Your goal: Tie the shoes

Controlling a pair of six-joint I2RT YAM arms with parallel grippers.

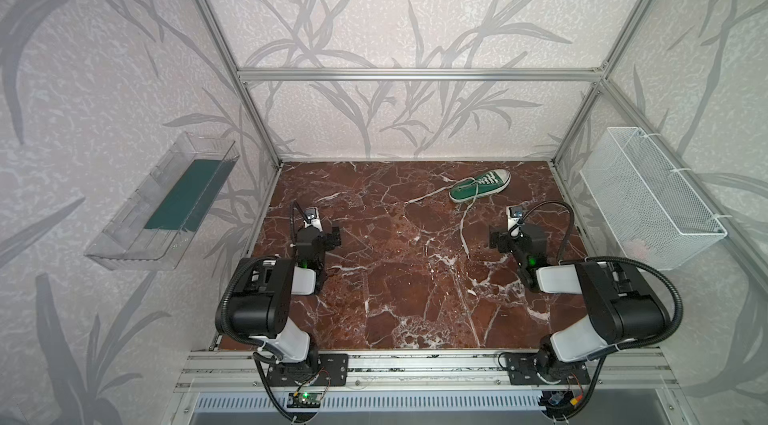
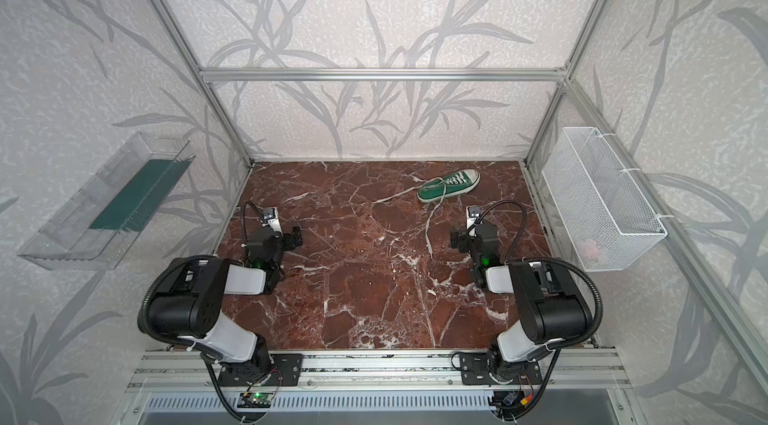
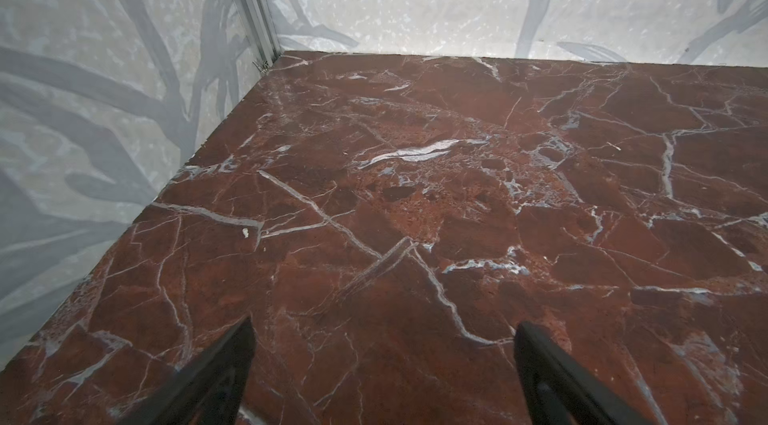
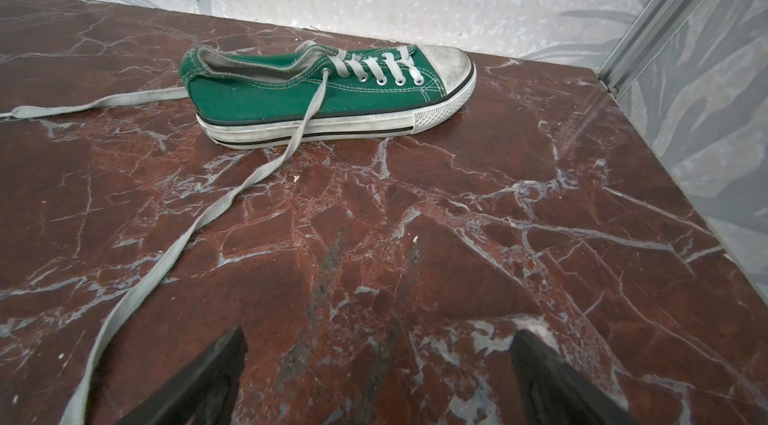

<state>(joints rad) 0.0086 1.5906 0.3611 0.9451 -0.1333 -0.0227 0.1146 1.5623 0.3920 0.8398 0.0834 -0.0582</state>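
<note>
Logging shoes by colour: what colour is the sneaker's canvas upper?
Green, with white stitching. The sneaker shows best in the right wrist view.

The marble worktop is bare across the front and left. At the back right, the green sneaker sits close to the back wall; its loose laces trail across the middle, seemingly lying flat.

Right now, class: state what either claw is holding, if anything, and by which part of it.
Nothing is held. The left claw and the right claw both stand open and empty; the shoe and its laces lie ungripped.
</note>
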